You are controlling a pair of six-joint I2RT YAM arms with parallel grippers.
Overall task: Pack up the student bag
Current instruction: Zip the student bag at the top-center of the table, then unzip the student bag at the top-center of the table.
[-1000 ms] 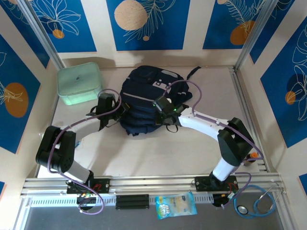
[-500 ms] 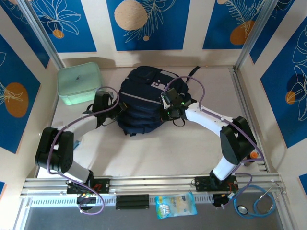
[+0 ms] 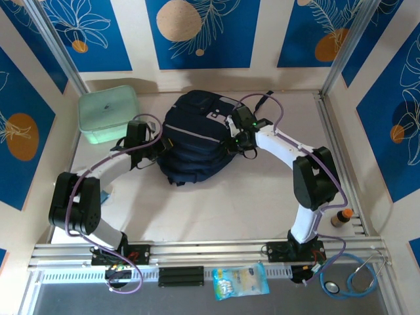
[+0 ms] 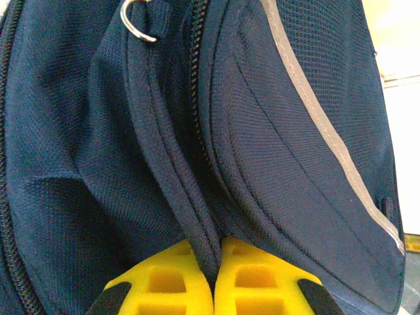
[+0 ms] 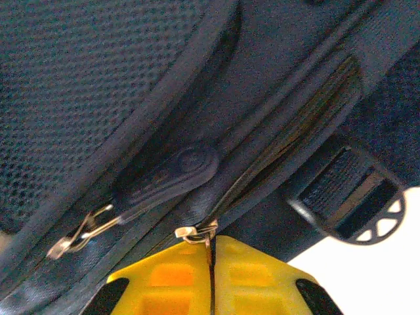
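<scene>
Clamping student bag (image 3: pixel 193 141) fabric, left gripper (image 4: pixel 214 257); right gripper (image 5: pixel 211 254) pinches zipper pull (image 5: pixel 197 233).

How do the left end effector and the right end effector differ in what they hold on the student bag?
The left end effector is shut on a fabric fold of the student bag; the right end effector is shut on a metal zipper pull. In the top view the left one sits at the bag's left side, the right one at its right side. Both have yellow fingers and are shut.
</scene>
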